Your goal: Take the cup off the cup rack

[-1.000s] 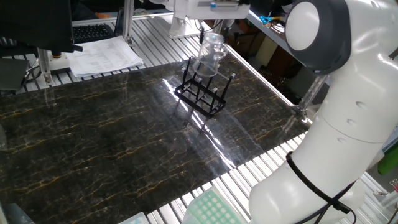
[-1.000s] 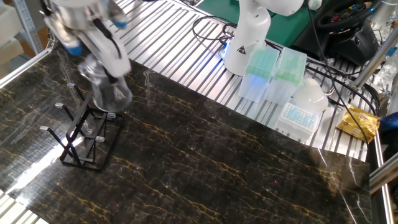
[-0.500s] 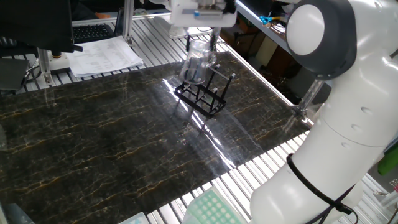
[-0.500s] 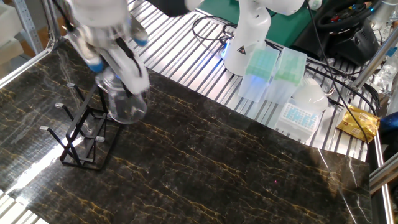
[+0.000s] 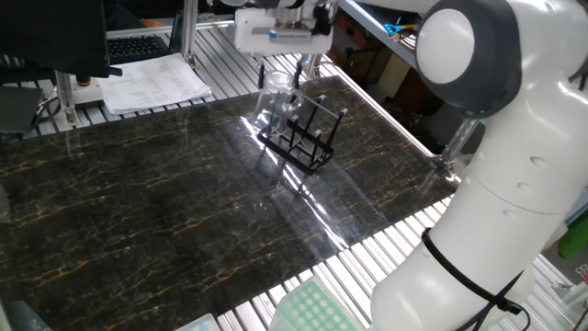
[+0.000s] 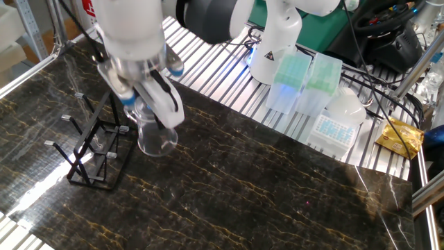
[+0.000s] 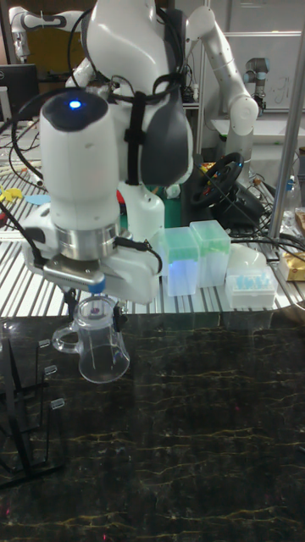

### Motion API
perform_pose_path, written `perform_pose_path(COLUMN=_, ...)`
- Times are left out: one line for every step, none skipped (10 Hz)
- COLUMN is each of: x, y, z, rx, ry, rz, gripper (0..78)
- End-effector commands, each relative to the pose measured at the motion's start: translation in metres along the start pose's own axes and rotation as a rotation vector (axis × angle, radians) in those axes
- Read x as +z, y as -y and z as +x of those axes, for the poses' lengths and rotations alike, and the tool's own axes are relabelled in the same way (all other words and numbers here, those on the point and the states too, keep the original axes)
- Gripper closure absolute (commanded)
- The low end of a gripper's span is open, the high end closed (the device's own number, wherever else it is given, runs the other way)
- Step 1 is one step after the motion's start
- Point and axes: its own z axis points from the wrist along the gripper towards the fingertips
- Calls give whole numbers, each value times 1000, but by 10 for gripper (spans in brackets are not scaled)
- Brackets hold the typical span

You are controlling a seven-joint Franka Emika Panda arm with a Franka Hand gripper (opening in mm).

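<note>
The cup [image 6: 156, 133] is clear glass and hangs mouth down, free of the pegs and well above the dark marble table [image 6: 263, 194]. My gripper [image 6: 150, 111] is shut on its upper end. In the tall fixed view the cup [image 7: 102, 349] flares toward the bottom, with a handle on its left, under the gripper [image 7: 93, 310]. The black wire cup rack [image 6: 94, 149] stands to the left of the cup with bare pegs. In one fixed view the cup [image 5: 274, 99] hangs at the rack's [image 5: 299, 140] far-left corner, below the gripper [image 5: 282, 74].
Two green tip boxes [image 6: 291, 78] and a white box [image 6: 333, 128] sit on the ribbed metal bench behind the table, by the arm's base [image 6: 274, 48]. A yellow packet [image 6: 401, 136] lies far right. Papers [image 5: 152, 83] lie beyond the table's far-left corner.
My gripper has carried the cup sideways off the rack's pegs and lower, from above the rack to beside it. The rack has stayed in place.
</note>
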Motion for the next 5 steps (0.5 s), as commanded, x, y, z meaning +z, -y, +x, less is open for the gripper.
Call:
perform_pose_path(x=10, y=-9, z=-3, rx=-4, ry=5, rz=-5, gripper=763)
perform_pose_path(x=14, y=-12, z=-3, rx=1, ry=5, rz=-5, gripper=763)
perform_pose_path(x=26, y=-18, z=-3, rx=12, ry=12, rz=-4, gripper=763)
perform_pose_path(x=33, y=-23, z=-2, rx=18, ry=16, rz=-2, gripper=763)
perform_pose_path(x=39, y=-26, z=-2, rx=24, ry=16, rz=1, gripper=763)
